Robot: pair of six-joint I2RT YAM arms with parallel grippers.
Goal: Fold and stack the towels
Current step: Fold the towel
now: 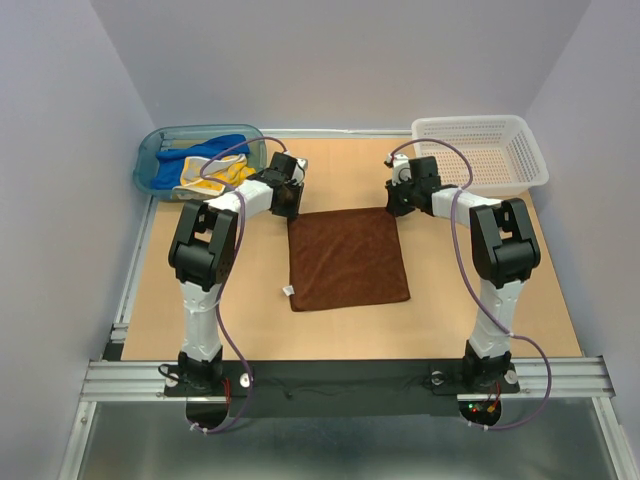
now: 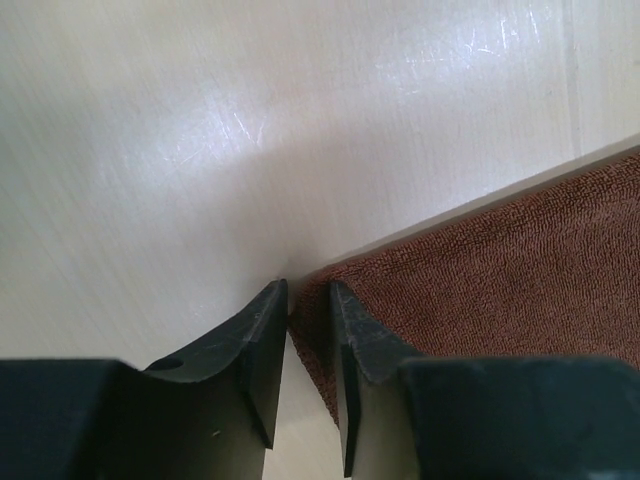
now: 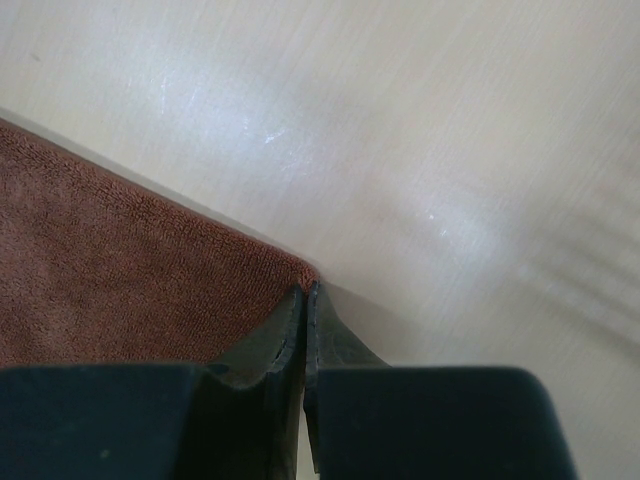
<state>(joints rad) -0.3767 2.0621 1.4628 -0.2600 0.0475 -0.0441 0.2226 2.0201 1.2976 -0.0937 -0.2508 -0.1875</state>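
The rust-brown towel point(image 1: 345, 258) lies flat and unfolded in the middle of the table. My left gripper point(image 1: 288, 205) is low at its far left corner. In the left wrist view the gripper point(image 2: 308, 290) is a little open, with the corner of the towel point(image 2: 500, 270) in the gap between the jaws. My right gripper point(image 1: 396, 205) is at the far right corner. In the right wrist view the gripper point(image 3: 306, 290) has its jaws pressed together on the very tip of the towel point(image 3: 100, 250). The blue towel point(image 1: 215, 148) and the yellow towel point(image 1: 215, 175) lie bunched in the teal tub point(image 1: 150, 160).
The teal tub stands at the far left corner of the table. A white basket point(image 1: 520, 170) stands at the far right. A small white tag point(image 1: 288, 291) sticks out at the towel's near left corner. Metal rails run along the left and near edges.
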